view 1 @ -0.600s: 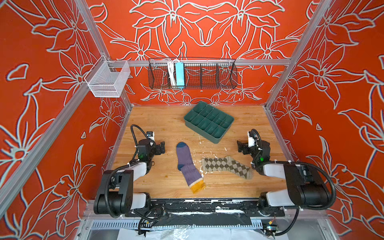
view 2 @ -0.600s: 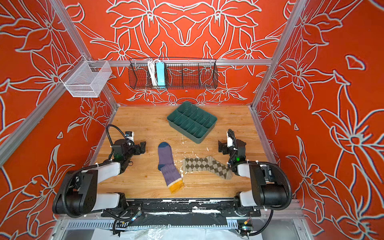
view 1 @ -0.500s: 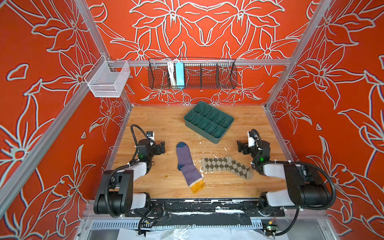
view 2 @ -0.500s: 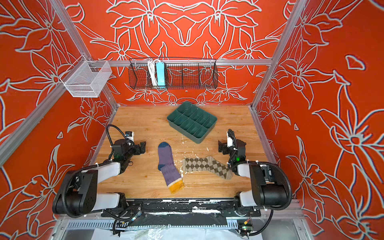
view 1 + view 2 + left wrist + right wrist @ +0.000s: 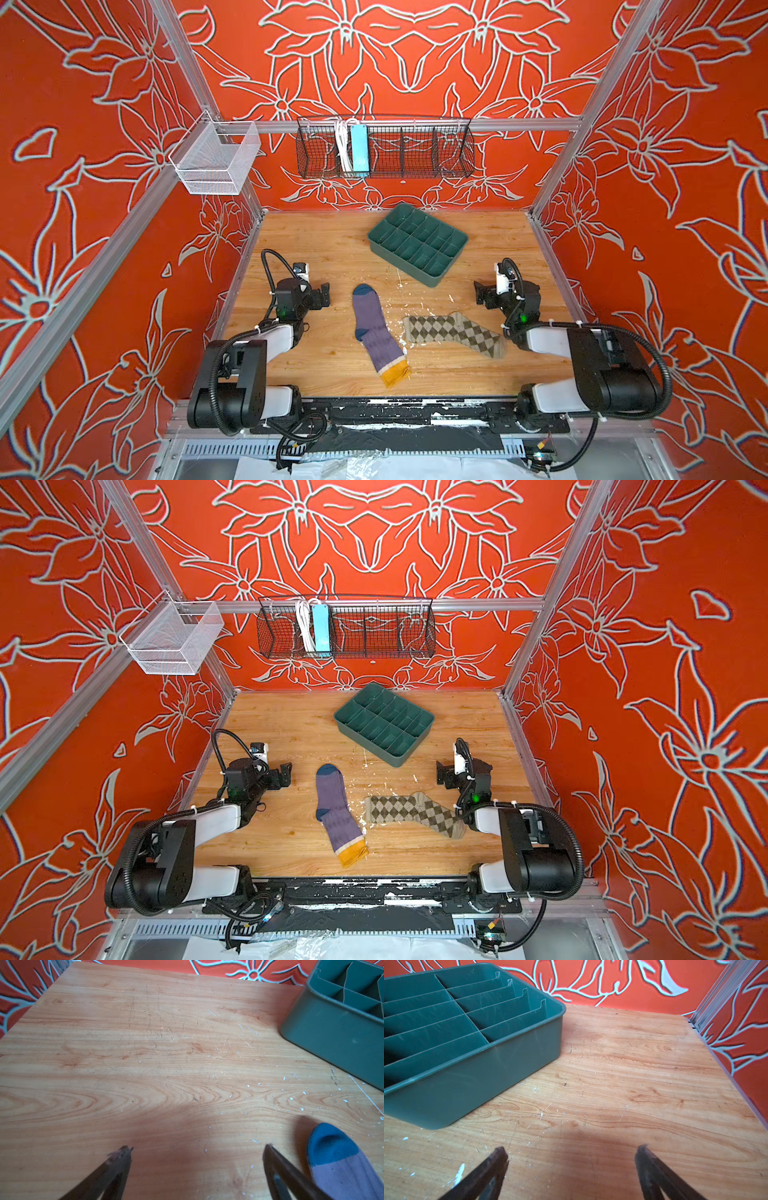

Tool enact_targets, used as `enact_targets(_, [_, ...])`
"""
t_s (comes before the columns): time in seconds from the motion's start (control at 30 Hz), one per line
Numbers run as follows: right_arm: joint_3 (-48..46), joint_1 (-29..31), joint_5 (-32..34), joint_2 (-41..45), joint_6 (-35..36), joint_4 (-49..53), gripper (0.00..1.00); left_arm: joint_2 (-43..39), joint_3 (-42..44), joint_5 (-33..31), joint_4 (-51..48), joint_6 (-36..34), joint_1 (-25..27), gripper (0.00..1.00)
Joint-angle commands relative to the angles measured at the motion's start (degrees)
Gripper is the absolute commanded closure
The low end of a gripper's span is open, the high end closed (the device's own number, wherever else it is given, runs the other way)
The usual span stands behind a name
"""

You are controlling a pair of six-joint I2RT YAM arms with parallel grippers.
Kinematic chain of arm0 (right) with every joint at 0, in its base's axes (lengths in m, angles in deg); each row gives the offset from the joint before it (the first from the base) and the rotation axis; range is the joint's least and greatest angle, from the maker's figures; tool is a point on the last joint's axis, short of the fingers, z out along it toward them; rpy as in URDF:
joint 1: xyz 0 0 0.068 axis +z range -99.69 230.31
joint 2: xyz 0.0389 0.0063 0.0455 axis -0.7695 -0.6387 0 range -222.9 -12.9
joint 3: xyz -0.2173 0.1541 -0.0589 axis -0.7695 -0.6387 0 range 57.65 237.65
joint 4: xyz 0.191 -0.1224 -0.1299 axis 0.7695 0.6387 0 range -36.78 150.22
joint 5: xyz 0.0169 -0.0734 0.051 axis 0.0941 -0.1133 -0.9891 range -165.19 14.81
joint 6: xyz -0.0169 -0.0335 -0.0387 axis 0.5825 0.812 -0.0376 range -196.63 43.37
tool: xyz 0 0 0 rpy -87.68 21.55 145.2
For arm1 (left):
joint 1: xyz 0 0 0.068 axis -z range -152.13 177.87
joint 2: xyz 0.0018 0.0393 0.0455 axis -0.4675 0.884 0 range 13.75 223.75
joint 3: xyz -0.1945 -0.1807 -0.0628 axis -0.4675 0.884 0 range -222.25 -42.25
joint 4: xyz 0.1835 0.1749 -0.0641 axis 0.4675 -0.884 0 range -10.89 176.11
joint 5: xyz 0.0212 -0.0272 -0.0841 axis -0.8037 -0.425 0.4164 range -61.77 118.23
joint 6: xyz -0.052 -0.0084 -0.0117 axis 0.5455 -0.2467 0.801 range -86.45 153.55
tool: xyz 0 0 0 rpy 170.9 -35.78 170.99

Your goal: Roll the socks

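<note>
Socks first: you've got the purple sock [image 5: 376, 328] lying flat mid-table, blue toe toward the back wall, mustard cuff toward the front rail. Argyle sock [image 5: 455, 332] lies flat just to its right, running crosswise, its near end just beside the purple one's leg (can't tell if they actually touch). Neither is rolled.

Your left gripper [image 5: 197, 1147] sits low over bare wood, left of the purple sock's toe, w/ jaws spread wide & nothing between them. In the left wrist view one finger [image 5: 280, 1169] is just beside the blue toe, not on it. In both top views it shows at [image 5: 286, 775], apart from the sock.

Your right gripper [image 5: 571, 1151] is likewise spread wide & empty, over bare table behind the argyle sock, near the right wall; top view spot [image 5: 480, 293].

Green divider tray [image 5: 432, 276] stands angled at the back-center of the wooden table [image 5: 332, 245], compartments empty as far as you can see. Its corner shows in both wrist views, well clear of the fingers. White flecks are scattered on the wood btw tray & socks.
</note>
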Motion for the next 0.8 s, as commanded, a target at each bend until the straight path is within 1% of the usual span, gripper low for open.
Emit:
enact_targets(0.0, [-0.9, -0.4, -0.5, 1.0, 0.7, -1.5, 0.02, 0.0, -0.9, -0.2, 0.1, 0.2, -0.1, 0.03])
enact_targets(0.03, [-0.9, -0.4, -0.5, 1.0, 0.7, -1.5, 0.02, -0.1, -0.9, -0.6, 0.2, 0.4, -0.1, 0.03])
enact_targets(0.07, [-0.9, -0.4, -0.5, 1.0, 0.7, -1.5, 0.02, -0.6, -1.9, -2.1, -2.1, 0.9, -0.1, 0.03])
enact_targets(0.13, [-1.0, -0.4, -0.2, 1.3, 0.1, -2.2, 0.02, -2.8, -4.9, -5.0, -8.5, 2.3, -0.1, 0.03])
enact_targets(0.17, [-0.6, -0.4, 0.7, 2.7, -0.4, -1.2, 0.02, -4.2, -6.7, -5.1, -12.0, 2.3, -0.1, 0.03])
enact_targets(0.23, [2.6, -0.4, 2.3, 8.3, -0.7, 9.6, 0.02, -7.5, -9.0, -4.2, -16.8, 1.7, -0.1, 0.03])
enact_targets(0.27, [4.2, -0.4, 1.7, 11.1, -0.6, 14.2, 0.02, -9.7, -9.8, -3.8, -19.1, 1.7, -0.1, 0.03])
enact_targets(0.33, [6.5, -0.4, -1.5, 16.6, -0.8, 20.5, 0.02, -14.2, -12.2, -5.4, -24.1, 4.3, -0.1, 0.03])
enact_targets(0.37, [7.9, -0.4, -2.4, 19.7, -3.6, 23.7, 0.02, -16.6, -14.2, -7.2, -28.2, 7.4, -0.2, 0.03])
enact_targets(0.4, [9.4, -0.4, -2.3, 22.8, -7.9, 26.3, 0.02, -18.8, -16.3, -10.5, -32.8, 13.0, -0.1, 0.03])
enact_targets(0.43, [10.9, -0.4, -0.8, 25.5, -13.0, 29.8, 0.02, -20.2, -18.2, -13.9, -37.4, 19.3, -0.2, 0.03])
enact_targets(0.47, [12.9, -0.4, 2.4, 28.3, -21.3, 34.4, 0.02, -23.1, -20.2, -15.4, -42.0, 24.7, -0.2, 0.03])
enact_targets(0.5, [14.9, -0.4, 5.7, 30.9, -29.4, 39.5, 0.02, -25.0, -21.8, -13.6, -45.1, 25.8, -0.3, 0.03])
enact_targets(0.53, [16.4, -0.4, 6.6, 33.0, -36.0, 43.4, 0.02, -26.7, -22.8, -9.7, -46.7, 24.8, -0.3, 0.03])
enact_targets(0.57, [17.5, -0.4, 4.4, 35.2, -38.8, 45.9, 0.02, -28.5, -23.4, -5.7, -48.1, 24.7, -0.3, 0.03])
enact_targets(0.63, [17.6, -0.4, -7.1, 38.7, -37.1, 43.8, 0.02, -32.0, -22.9, 0.8, -49.7, 27.5, -0.3, 0.03])
enact_targets(0.7, [17.7, -0.4, -16.2, 40.9, -39.4, 42.5, 0.02, -35.2, -20.9, 8.3, -49.8, 31.8, -0.3, 0.03])
enact_targets(0.77, [20.3, 0.1, -22.3, 41.1, -37.7, 48.5, 0.04, -37.0, -19.1, 12.8, -51.0, 35.8, 0.3, 0.03])
